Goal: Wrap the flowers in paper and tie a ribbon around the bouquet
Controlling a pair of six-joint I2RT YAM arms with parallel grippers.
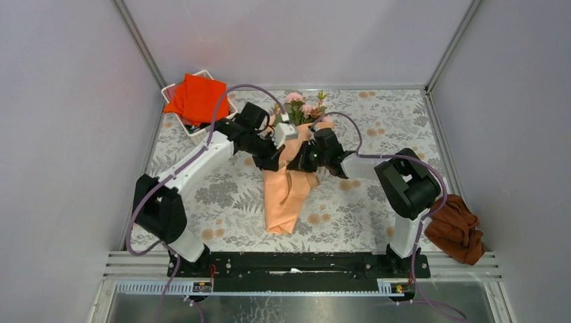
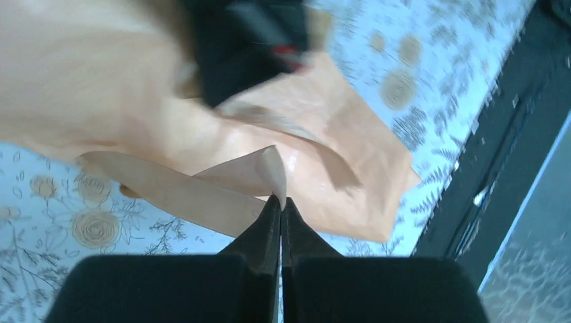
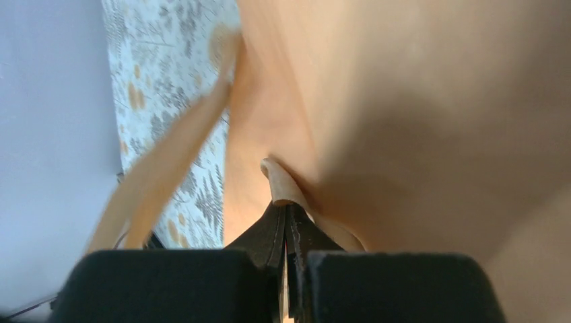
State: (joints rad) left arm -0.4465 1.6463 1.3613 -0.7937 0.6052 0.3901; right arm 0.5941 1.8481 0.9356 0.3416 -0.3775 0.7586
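Observation:
The bouquet lies in the middle of the table, with the pink flowers (image 1: 301,105) at its far end and the peach paper (image 1: 286,198) coned around the stems. Both grippers meet at the cone's upper part. My left gripper (image 1: 273,159) (image 2: 280,200) is shut on a fold of the tan ribbon (image 2: 176,193), beside the paper (image 2: 350,141). Pressed against the paper (image 3: 417,101), my right gripper (image 1: 304,159) (image 3: 288,206) is shut on another part of the ribbon (image 3: 280,183). A loose ribbon strand (image 3: 158,178) hangs to its left. The stems are hidden.
A white basket (image 1: 176,121) holding an orange-red cloth (image 1: 196,96) stands at the far left. A rust-brown cloth (image 1: 458,230) lies at the near right edge. The black base rail (image 1: 296,264) runs along the near side. Grey walls enclose the floral tablecloth (image 1: 215,195).

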